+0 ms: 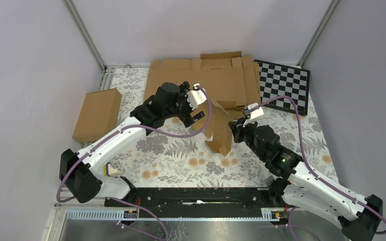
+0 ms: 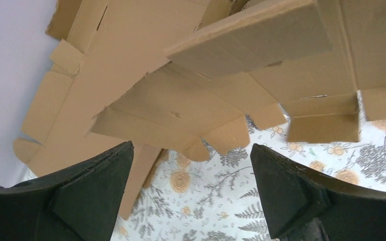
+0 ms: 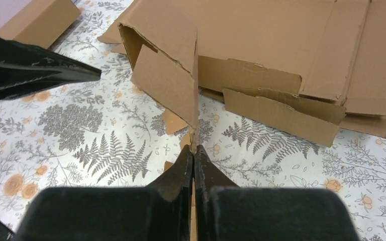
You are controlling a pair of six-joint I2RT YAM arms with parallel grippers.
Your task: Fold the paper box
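Observation:
The paper box, a small brown cardboard mailer with tabbed flaps, stands partly folded on edge in the middle of the floral mat. My right gripper is shut on a thin edge of it; in the right wrist view the cardboard runs straight between the closed fingertips, and the paper box rises beyond them. My left gripper hovers open just left of the box, touching nothing. In the left wrist view its fingers spread wide, with only mat between them and the paper box above.
A larger closed brown carton lies at the left wall. Wide flat cardboard sheets lie at the back, right behind the box. A checkerboard lies at the back right. The floral mat covers the table.

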